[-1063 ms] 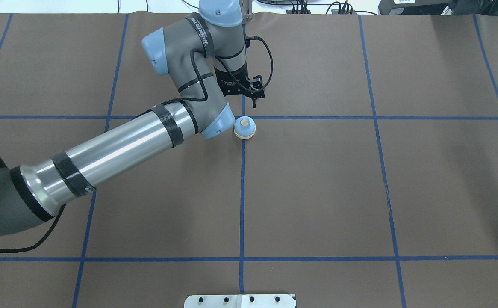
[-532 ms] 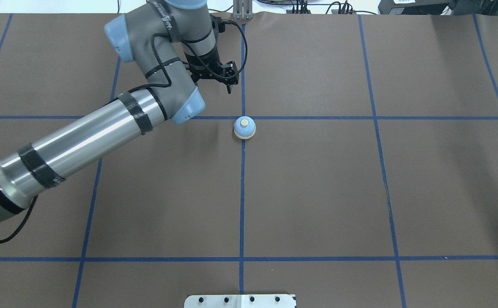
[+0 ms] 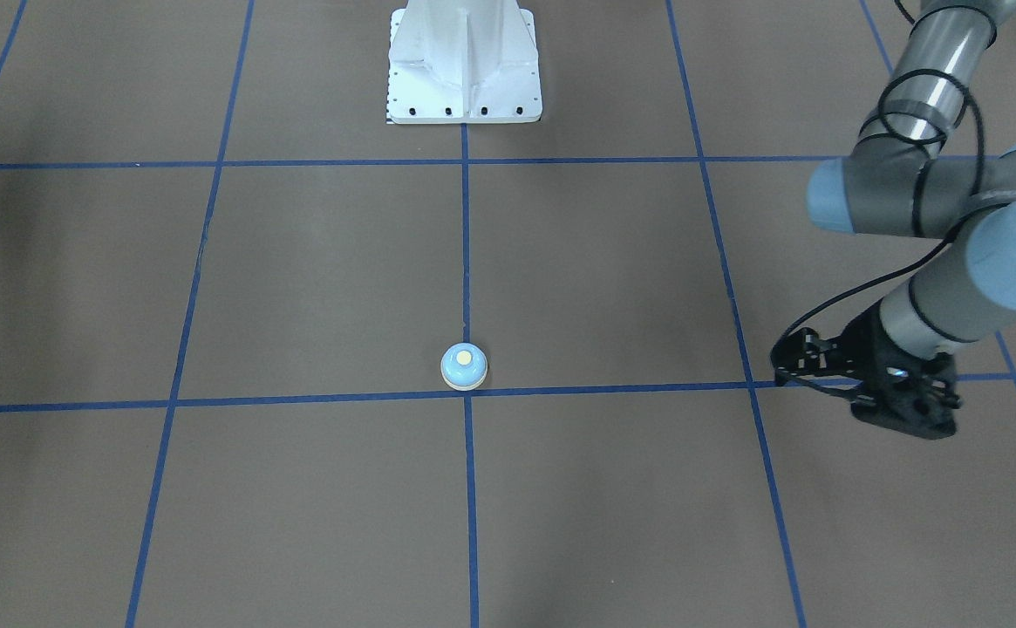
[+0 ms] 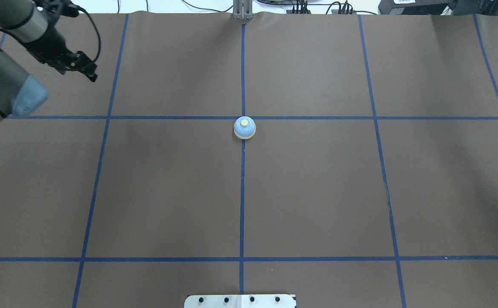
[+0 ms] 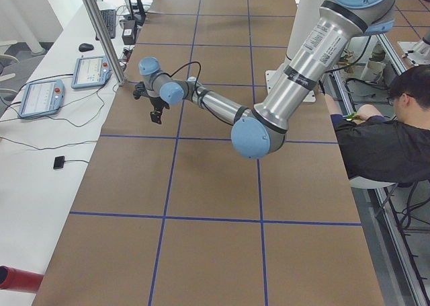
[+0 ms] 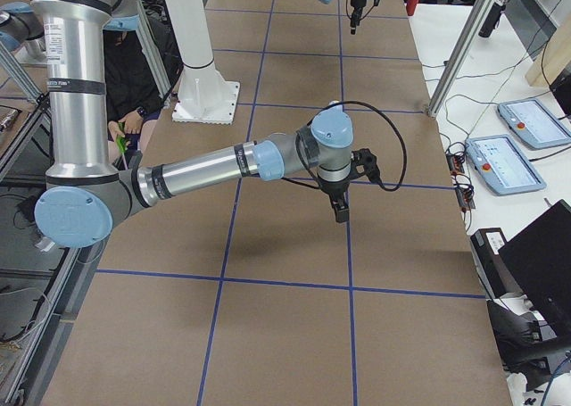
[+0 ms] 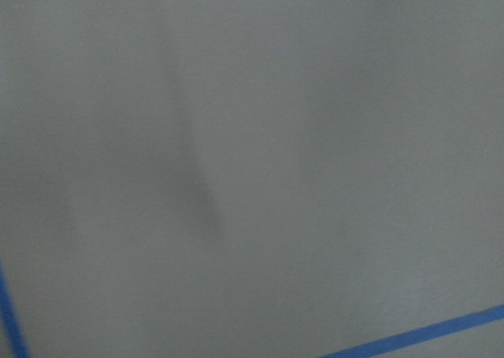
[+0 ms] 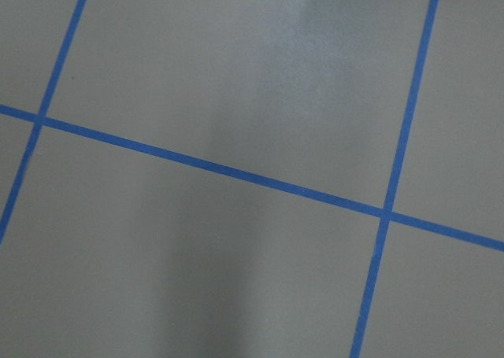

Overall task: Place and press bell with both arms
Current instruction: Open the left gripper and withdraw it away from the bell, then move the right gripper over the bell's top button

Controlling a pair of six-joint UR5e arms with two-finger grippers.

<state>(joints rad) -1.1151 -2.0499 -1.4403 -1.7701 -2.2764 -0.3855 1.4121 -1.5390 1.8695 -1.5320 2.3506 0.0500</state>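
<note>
A: Overhead exterior: where is the bell point(image 4: 244, 127)?
B: Upright on the tabletop point(image 4: 317, 192), midway between its left and right edges, somewhat nearer the far edge. Nothing touches it.
A: The left gripper point(image 4: 91, 77)?
B: Above the far left corner, well apart from the bell. Its jaws are parted.
A: The right gripper point(image 6: 340, 211)?
B: Over the right end. Whether its jaws are parted, I cannot tell.
</note>
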